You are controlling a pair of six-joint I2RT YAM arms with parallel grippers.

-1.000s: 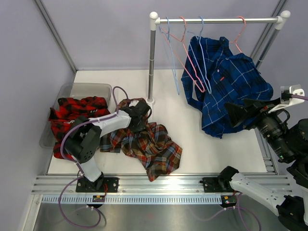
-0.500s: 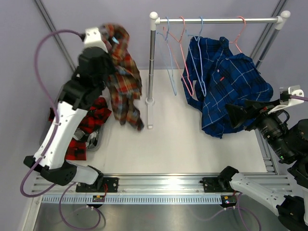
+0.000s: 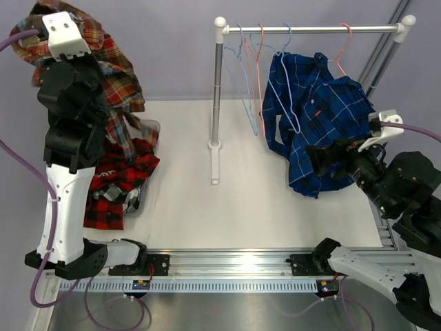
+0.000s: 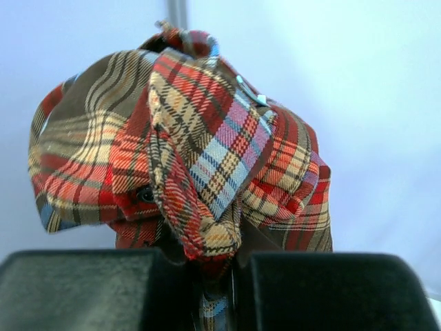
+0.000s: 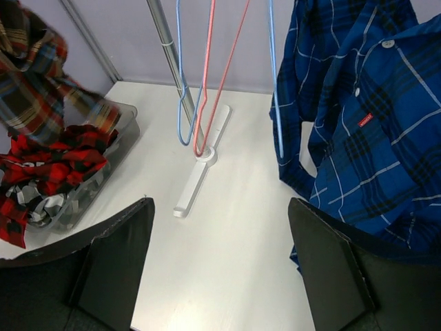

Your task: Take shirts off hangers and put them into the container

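Note:
My left gripper (image 4: pixel 222 276) is raised high at the far left, shut on the brown-red-yellow tartan shirt (image 3: pixel 110 76). The shirt drapes down behind the arm towards the smoky-grey container (image 3: pixel 149 127). A red-and-black shirt (image 3: pixel 124 165) lies in the container and spills over its near edge, with black-and-white check fabric (image 5: pixel 48 203) under it. The blue shirt (image 3: pixel 331 117) hangs at the rail's right half among light blue (image 3: pixel 242 76) and pink (image 3: pixel 342 48) hangers. My right gripper (image 3: pixel 318 160) stands open beside the blue shirt's lower edge, with nothing between its fingers.
The silver rail (image 3: pixel 310 29) rests on a left post (image 3: pixel 217 83) whose white foot (image 3: pixel 214 169) lies mid-table. Slanted frame bars rise at the back left and back right. A slotted aluminium track (image 3: pixel 220 265) runs along the near edge.
The left arm has lifted the tartan shirt off the table and swung it up and to the left, above the container. The right gripper has shifted left towards the blue shirt.

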